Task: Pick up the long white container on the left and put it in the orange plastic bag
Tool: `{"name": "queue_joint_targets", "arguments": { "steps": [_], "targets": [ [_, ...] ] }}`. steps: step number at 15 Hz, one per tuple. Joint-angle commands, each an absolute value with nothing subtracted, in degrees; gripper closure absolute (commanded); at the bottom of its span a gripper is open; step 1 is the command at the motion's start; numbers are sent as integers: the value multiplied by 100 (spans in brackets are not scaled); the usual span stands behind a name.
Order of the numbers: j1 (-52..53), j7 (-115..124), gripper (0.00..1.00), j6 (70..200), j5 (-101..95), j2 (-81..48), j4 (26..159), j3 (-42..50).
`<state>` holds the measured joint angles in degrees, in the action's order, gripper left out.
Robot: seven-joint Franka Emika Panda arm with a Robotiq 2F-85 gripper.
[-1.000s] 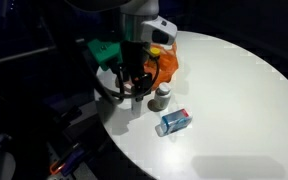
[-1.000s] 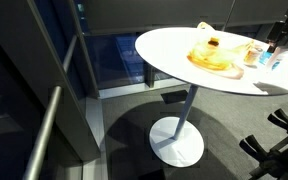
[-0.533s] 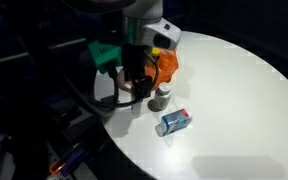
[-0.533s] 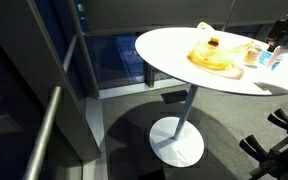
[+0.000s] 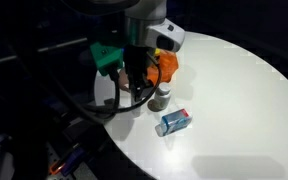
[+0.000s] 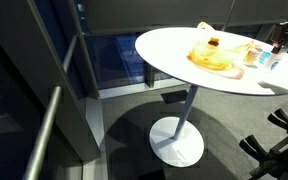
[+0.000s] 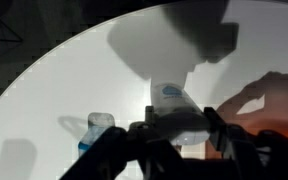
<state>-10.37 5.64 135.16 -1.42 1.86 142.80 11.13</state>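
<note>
The long white container [image 7: 172, 100], with a blue label, stands upright on the round white table [image 5: 234, 90]. My gripper [image 7: 181, 122] is closing on it, one finger on each side of its body. In an exterior view the gripper [image 5: 136, 88] hangs over the table's near-left edge and hides most of the container [image 5: 137, 99]. The orange plastic bag [image 5: 165, 66] lies right beside the gripper, towards the table's middle, and it shows at the right edge of the wrist view [image 7: 274, 130]. In an exterior view the bag [image 6: 214, 55] lies crumpled on the tabletop.
A small jar [image 5: 162, 98] stands just beside the gripper, in front of the bag. A blue and white box [image 5: 174, 122] lies nearer the table's front edge. A green object [image 5: 106, 52] is mounted on the arm's wrist. The table edge [image 7: 24, 80] curves close by.
The jaws are closing on the white container. The arm has hardly shifted over the table's edge.
</note>
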Motion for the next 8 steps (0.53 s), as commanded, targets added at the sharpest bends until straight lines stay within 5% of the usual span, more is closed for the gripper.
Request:
{"name": "queue_joint_targets", "arguments": {
  "steps": [1,8],
  "targets": [
    [-1080,666,73,13505,-155,406,14278,1108],
    [-1058,690,73,13091,-192,918,13895,1019]
  ]
}}
